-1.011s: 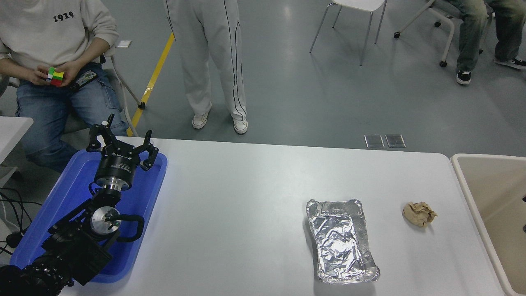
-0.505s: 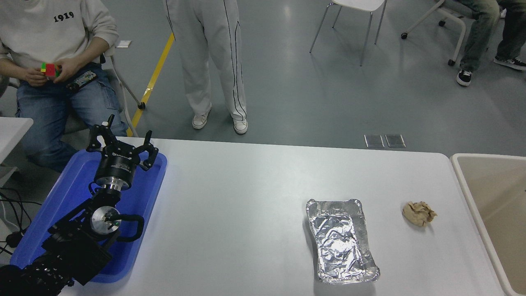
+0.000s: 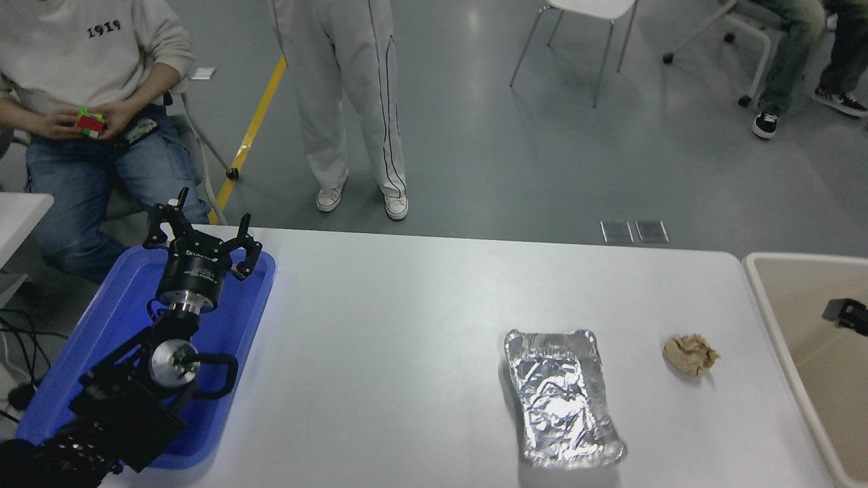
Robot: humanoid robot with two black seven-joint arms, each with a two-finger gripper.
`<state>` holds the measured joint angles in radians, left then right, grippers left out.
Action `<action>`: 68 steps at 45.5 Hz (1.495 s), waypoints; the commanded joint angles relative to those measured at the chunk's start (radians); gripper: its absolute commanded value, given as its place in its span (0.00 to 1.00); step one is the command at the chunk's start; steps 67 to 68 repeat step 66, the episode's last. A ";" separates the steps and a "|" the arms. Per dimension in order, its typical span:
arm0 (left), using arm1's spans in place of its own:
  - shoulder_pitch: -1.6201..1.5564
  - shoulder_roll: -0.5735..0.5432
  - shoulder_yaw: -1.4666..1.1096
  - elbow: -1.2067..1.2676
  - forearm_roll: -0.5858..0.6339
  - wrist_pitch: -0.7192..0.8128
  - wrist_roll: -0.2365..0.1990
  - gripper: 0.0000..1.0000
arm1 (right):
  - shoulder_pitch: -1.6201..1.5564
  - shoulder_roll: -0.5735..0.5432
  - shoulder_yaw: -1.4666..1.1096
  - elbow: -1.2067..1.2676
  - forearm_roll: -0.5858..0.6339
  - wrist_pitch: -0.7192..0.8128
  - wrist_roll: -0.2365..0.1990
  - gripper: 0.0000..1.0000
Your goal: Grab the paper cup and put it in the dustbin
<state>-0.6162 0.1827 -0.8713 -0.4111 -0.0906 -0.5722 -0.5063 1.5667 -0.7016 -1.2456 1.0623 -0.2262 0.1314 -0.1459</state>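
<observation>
Cream-beige dustbin (image 3: 759, 285) stands at the counter's (image 3: 407, 325) right end; no paper cup visible. Right gripper (image 3: 844, 313) barely enters over it, fingers unreadable; left gripper (image 3: 203, 234), fingers spread, parked. Best confirm release, then withdraw clear.

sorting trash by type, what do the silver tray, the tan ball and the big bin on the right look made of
The silver tray looks like thin aluminium foil: shiny, with crinkled reflective walls. The tan ball seems to be crumpled brown paper, matte and creased. The bin looks like moulded plastic, smooth cream-beige with a thick rounded rim.
</observation>
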 commanded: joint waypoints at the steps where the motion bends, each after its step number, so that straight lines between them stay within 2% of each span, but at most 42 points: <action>1: 0.000 0.000 0.000 0.000 0.000 0.000 0.000 1.00 | 0.355 0.178 -0.252 0.074 -0.007 0.358 0.000 1.00; 10: 0.000 0.001 0.000 0.000 0.000 0.000 0.000 1.00 | 0.513 0.267 -0.244 0.093 -0.007 0.654 0.000 1.00; 17: 0.000 0.001 0.000 0.000 0.000 0.000 0.000 1.00 | 0.582 0.347 -0.209 0.133 -0.005 0.654 0.000 1.00; 36: 0.001 0.001 0.000 0.000 0.000 0.000 0.000 1.00 | 0.665 0.355 -0.083 0.170 0.007 0.654 0.000 1.00; 68: 0.001 0.001 0.000 0.000 0.000 0.000 0.000 1.00 | 0.722 0.378 -0.080 0.200 0.004 0.654 0.000 1.00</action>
